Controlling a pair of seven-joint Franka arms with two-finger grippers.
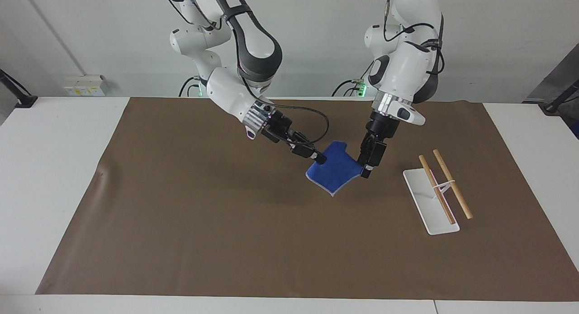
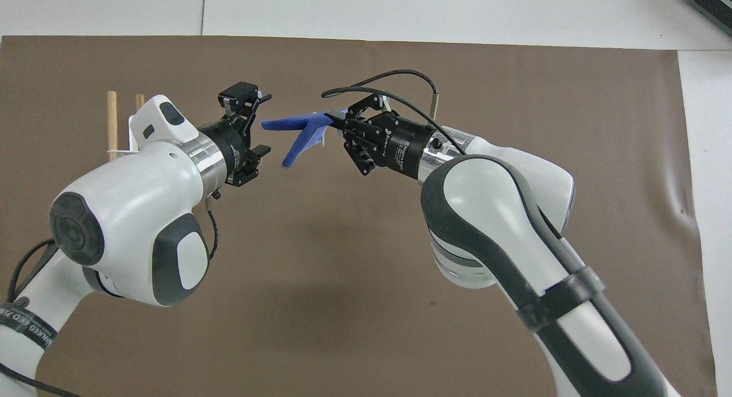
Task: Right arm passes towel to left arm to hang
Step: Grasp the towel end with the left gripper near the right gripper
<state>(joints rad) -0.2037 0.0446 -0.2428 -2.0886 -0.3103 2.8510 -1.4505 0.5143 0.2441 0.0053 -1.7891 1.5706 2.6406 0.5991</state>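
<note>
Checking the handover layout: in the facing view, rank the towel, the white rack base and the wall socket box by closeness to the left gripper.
1. towel: right beside the open left gripper, held up by the right gripper.
2. white rack base: toward the left arm's end.
3. wall socket box: by the wall, past the right arm.

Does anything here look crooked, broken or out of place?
Nothing looks damaged. The towel hangs limp in the air from one corner, pinched by the right tool, over the brown mat. The open left tool is at its free edge. The rack stands upright.
</note>
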